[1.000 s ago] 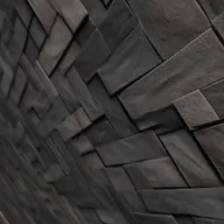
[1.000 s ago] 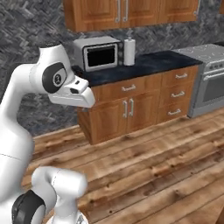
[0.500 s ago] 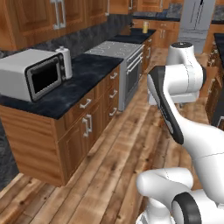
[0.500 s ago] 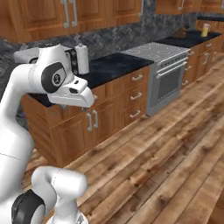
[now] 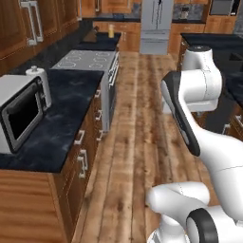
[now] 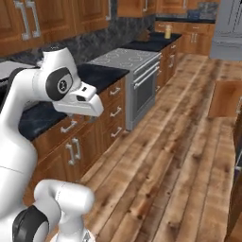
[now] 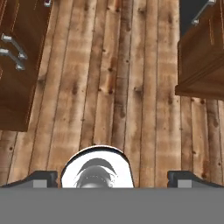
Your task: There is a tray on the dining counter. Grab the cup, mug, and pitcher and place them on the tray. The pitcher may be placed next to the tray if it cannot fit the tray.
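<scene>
- My claw [image 7: 112, 177] hangs over bare wood-plank floor [image 7: 109, 87], its two dark fingertips [image 7: 41, 177] set wide apart with nothing between them.
- From the hand view, brown cabinet fronts with metal handles [image 7: 11, 48] flank the floor on one side, and another wooden cabinet corner [image 7: 201, 57] on the other.
- The left base view shows my white arm [image 5: 190, 109] folded high above the aisle, beside a dark marbled counter [image 5: 61, 118] carrying a microwave [image 5: 19, 114] and a paper-towel roll [image 5: 40, 85].
- A stove [image 5: 88, 61] sits further along that counter run, with a steel fridge [image 5: 156, 23] at the aisle's far end.
- I cannot make out the tray, cup, mug or pitcher from here; a small yellow item [image 6: 167, 31] on the far counter is too tiny to identify.
</scene>
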